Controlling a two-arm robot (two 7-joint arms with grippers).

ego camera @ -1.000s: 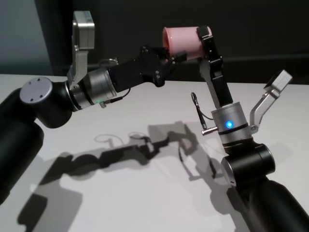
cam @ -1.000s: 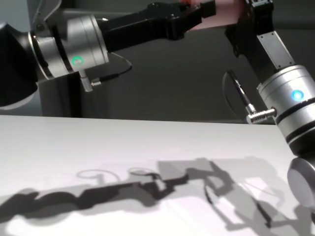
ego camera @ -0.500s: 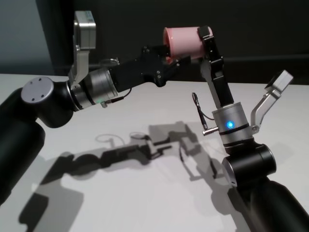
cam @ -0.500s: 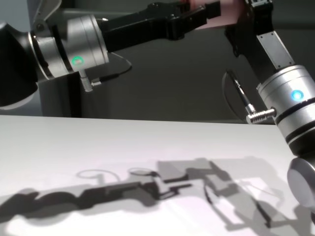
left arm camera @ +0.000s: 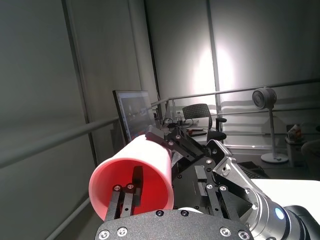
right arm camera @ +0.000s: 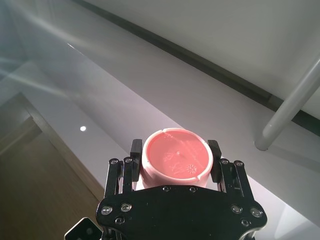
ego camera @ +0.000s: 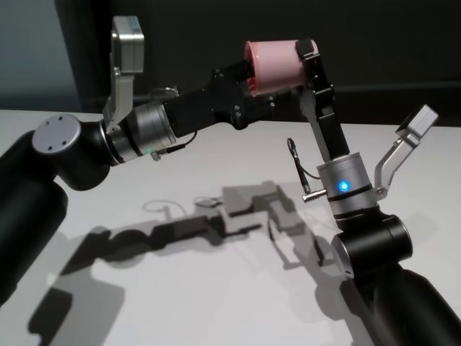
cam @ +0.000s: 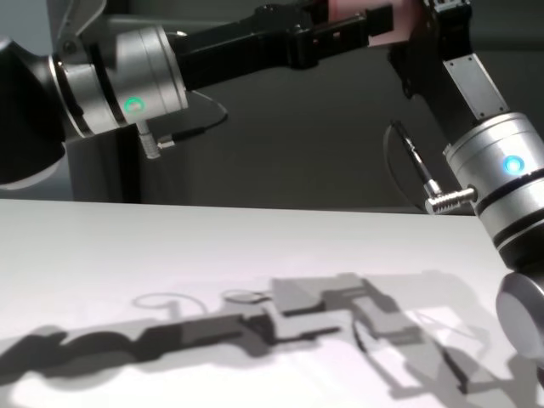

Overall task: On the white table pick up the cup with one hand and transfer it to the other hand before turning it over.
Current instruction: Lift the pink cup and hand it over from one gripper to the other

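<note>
The pink cup (ego camera: 276, 63) hangs high above the white table (ego camera: 216, 288), lying on its side with its mouth toward my left arm. My right gripper (ego camera: 294, 66) is shut on the cup near its base; the right wrist view shows the base (right arm camera: 175, 156) between its two fingers (right arm camera: 135, 150). My left gripper (ego camera: 256, 86) is open at the cup's mouth. One finger (left arm camera: 124, 196) reaches inside the cup (left arm camera: 150, 160) and the other lies below its wall. In the chest view the cup (cam: 347, 8) is at the top edge.
The arms' shadows fall across the middle of the table (cam: 127, 255). A dark wall stands behind the table. Nothing else lies on the tabletop in these views.
My left gripper has opened at the cup's mouth, and its fingers now overlap the rim. The right arm and the cup have held still.
</note>
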